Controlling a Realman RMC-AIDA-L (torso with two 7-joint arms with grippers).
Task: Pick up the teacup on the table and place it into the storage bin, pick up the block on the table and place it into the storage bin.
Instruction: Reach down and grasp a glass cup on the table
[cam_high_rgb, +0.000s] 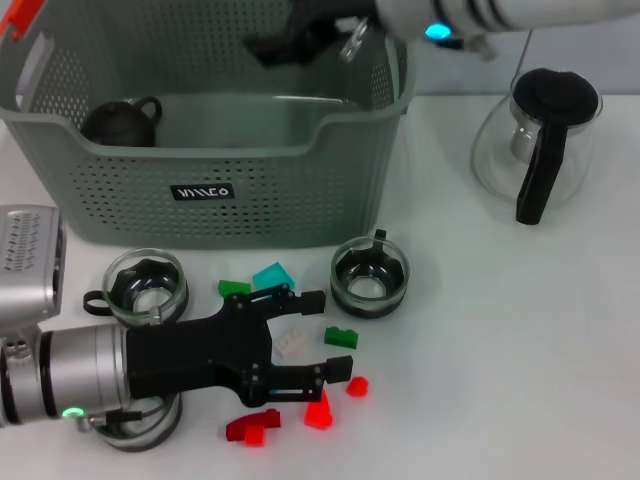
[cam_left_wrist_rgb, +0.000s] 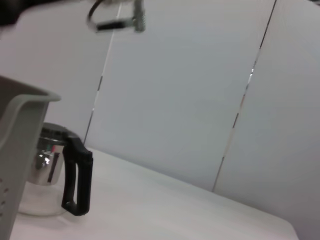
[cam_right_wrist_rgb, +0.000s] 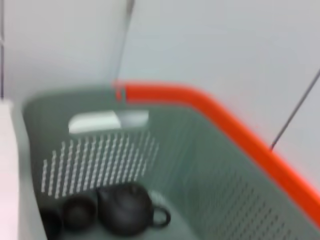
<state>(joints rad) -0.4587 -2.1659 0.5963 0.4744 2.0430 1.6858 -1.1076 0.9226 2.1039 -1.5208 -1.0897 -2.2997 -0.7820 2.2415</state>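
Grey-green perforated plastic storage bin (cam_high_rgb: 300, 190) at far left, rows of small holes, black label with white lettering, orange rim clips. Dark matte round teapot (cam_high_rgb: 118, 122) inside. Clear glass teapot (cam_high_rgb: 535, 140) at far right, black lid and handle. Near the bin, small plastic blocks: green (cam_high_rgb: 340, 337), teal (cam_high_rgb: 272, 276), red (cam_high_rgb: 318, 412).

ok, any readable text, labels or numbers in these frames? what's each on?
Only one text shows: a small black label with white lettering on the front wall of the storage bin. Its letters are too blurred to read with confidence.
Nothing legible shows on the glass teapot, the teacups, the blocks or either arm.
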